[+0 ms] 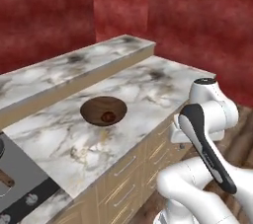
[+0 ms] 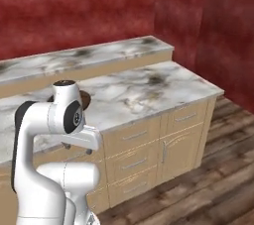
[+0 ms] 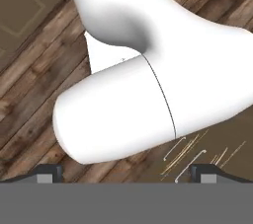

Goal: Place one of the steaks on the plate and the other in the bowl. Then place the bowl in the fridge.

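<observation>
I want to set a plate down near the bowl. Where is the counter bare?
Bare marble lies right of the bowl, out to the counter's far corner, and in front of it toward the drawer edge. The raised ledge behind is bare too. Left of the bowl the cooktop crowds things.

Hand cam pointing down at the floor

The gripper (image 3: 126,172) has its two dark fingertips (image 3: 48,172) poking up at the bottom, spread wide apart with nothing between them. Past them there's dark wood plank flooring (image 3: 29,90) running diagonally, and tan cabinet fronts (image 3: 22,6) with thin bar handles (image 3: 180,151) in the corners.
</observation>
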